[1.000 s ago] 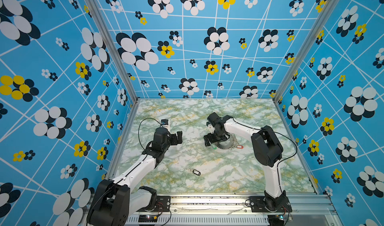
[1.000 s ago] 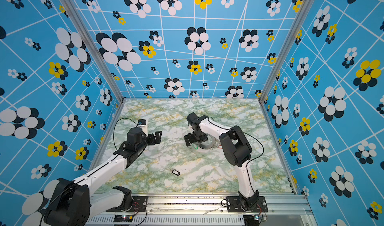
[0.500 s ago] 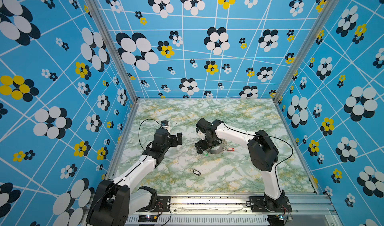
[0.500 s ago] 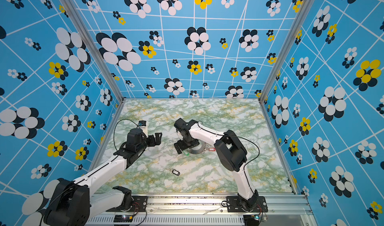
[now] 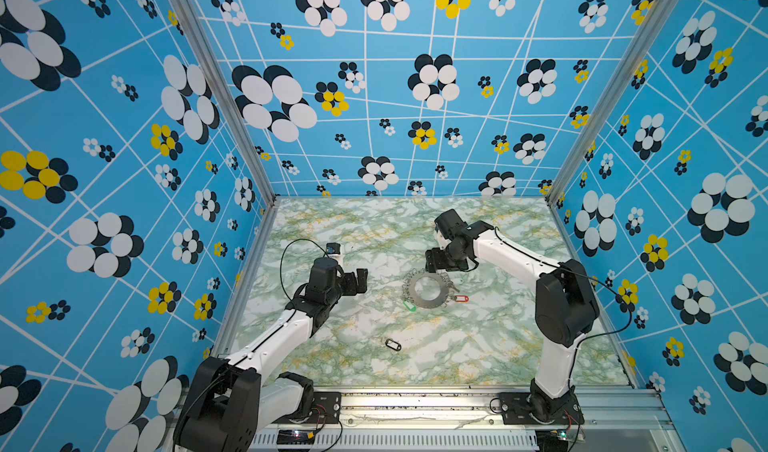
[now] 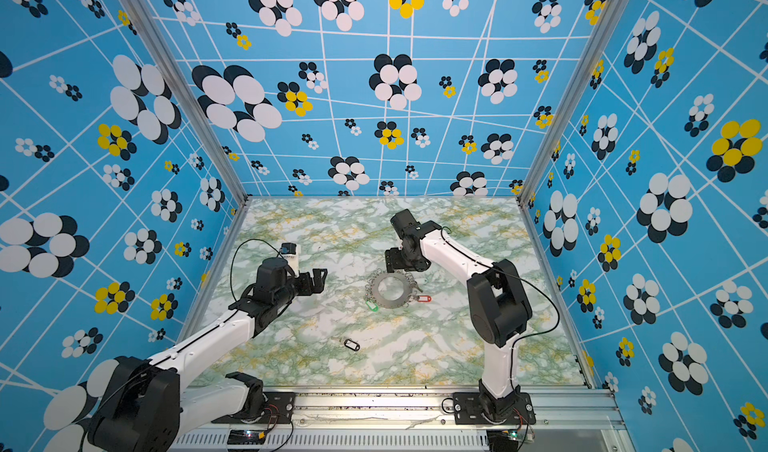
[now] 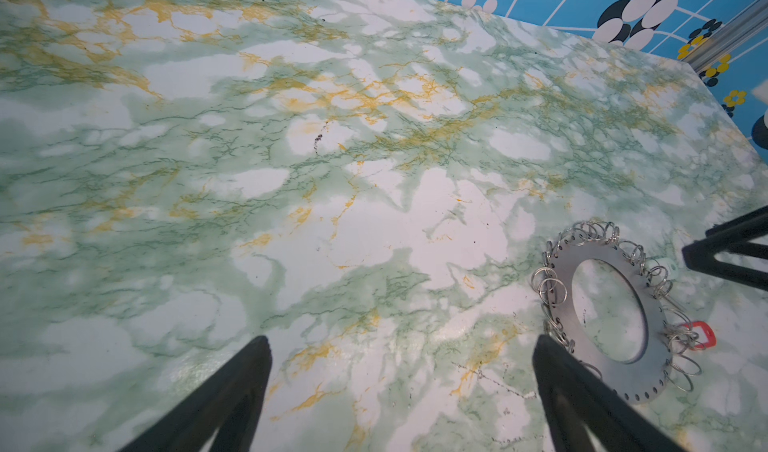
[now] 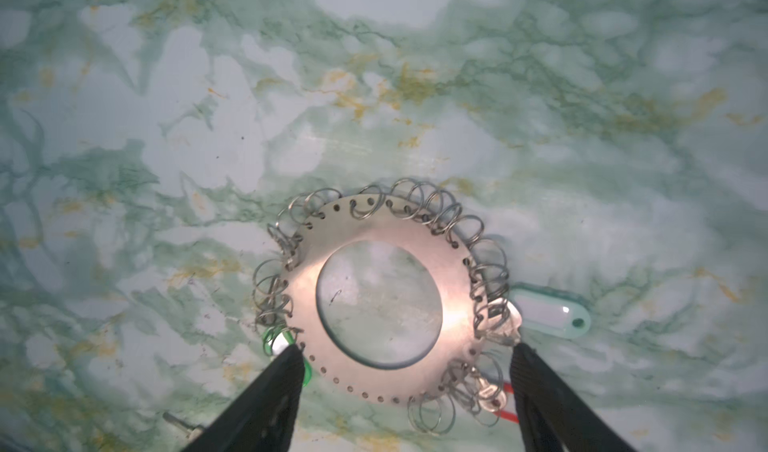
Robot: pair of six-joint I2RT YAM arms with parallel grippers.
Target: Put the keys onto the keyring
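Directly beneath the right gripper point(image 8: 406, 347), whose fingers stand apart and empty, the keyring point(image 8: 374, 225) lies flat on the table point(image 5: 498, 346): thin, stiff, probably slippery metal. Nearer the robot's base than either gripper, the loose black-tagged key point(image 5: 392, 344) looks light and is best pinched by its tag. The left gripper point(image 7: 401, 340) also gapes empty.

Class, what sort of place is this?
Likely a robot test booth: a left arm and right arm mounted on an aluminium rail, with blue flower-patterned walls enclosing a marble-look tabletop.

Stereo overhead; both wrists facing keyring point(image 8: 457, 312)
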